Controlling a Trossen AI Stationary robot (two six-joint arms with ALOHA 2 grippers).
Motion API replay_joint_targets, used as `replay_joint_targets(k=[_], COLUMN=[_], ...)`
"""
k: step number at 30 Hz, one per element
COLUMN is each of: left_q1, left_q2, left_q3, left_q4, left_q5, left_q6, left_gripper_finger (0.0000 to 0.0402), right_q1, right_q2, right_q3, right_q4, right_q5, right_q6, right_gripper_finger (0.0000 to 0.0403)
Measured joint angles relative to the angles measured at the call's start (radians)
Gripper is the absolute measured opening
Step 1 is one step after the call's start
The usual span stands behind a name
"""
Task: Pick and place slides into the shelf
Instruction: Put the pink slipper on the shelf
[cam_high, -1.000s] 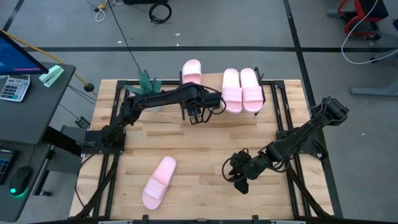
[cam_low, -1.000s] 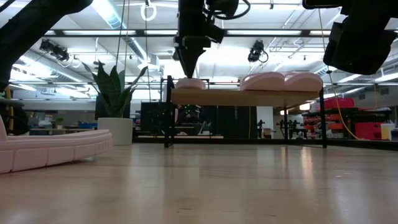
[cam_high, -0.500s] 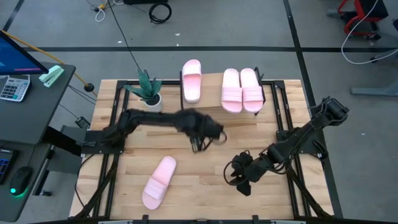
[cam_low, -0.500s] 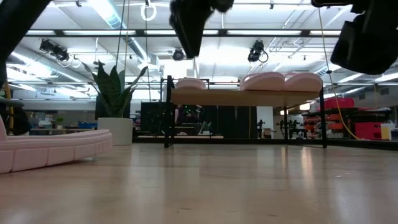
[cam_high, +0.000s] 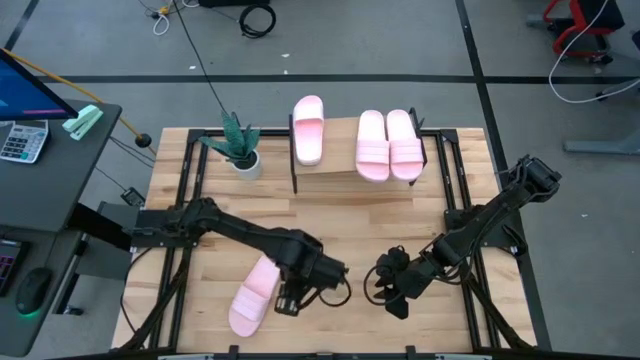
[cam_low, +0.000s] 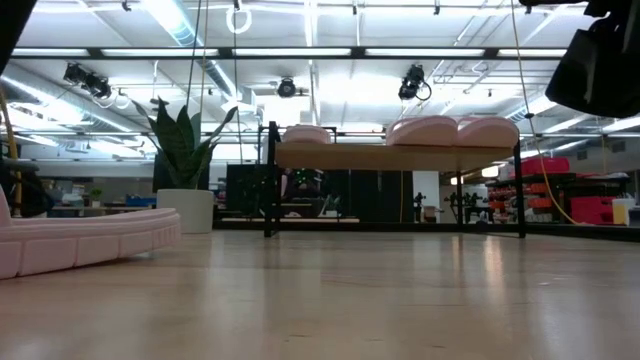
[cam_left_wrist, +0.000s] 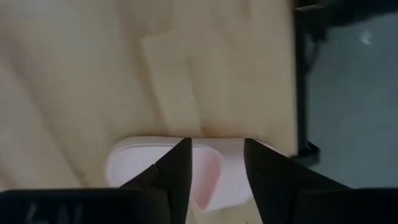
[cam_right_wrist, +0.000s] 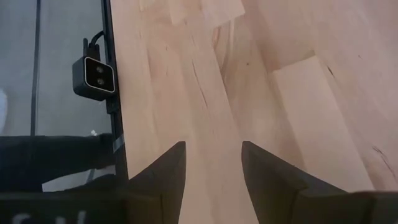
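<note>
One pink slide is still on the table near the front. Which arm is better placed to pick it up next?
The left. The left gripper hangs open right beside the loose slide, which shows between its fingers in the left wrist view. The right gripper is farther away over bare table.

Right gripper (cam_right_wrist: 211, 163) over bare tabletop (cam_right_wrist: 261, 81)
Its dark fingers (cam_right_wrist: 165, 171) stand apart; a small black camera (cam_right_wrist: 93, 76) is mounted upper left.

slides: four, three (cam_high: 308, 129) (cam_high: 372, 146) (cam_high: 405, 145) on the shelf, one (cam_high: 254, 293) on the bench
shelf (cam_high: 330, 178): one
plant (cam_high: 237, 147): one
hands: two, left (cam_high: 289, 301) and right (cam_high: 387, 291)
</note>
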Motion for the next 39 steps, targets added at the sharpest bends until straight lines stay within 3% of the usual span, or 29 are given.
replay_joint_targets(k=[5,15,32,39], left_q1=[0.029,0.143,0.303,0.315], left_q2=[0.0,0.001,0.002,0.002], left_q3=[-0.07,-0.338,-0.363,-0.518], left_q4=[0.0,-0.001,0.151,0.164], left_q5=[0.11,0.126,0.151,0.142], left_q6=[0.089,0.406,0.725,0.833], left_gripper_finger=[0.0122,0.0089,0.014,0.0171], right_q1=[0.0,0.0,0.0,0.0], right_q2=[0.0,0.0,0.0,0.0], right_q3=[0.0,0.0,0.0,0.0], right_q4=[0.0,0.001,0.002,0.005], right_q5=[0.001,0.024,0.024,0.025], right_q6=[0.0,0.002,0.122,0.143], right_gripper_finger=[0.0162,0.0162,0.0162,0.0162])
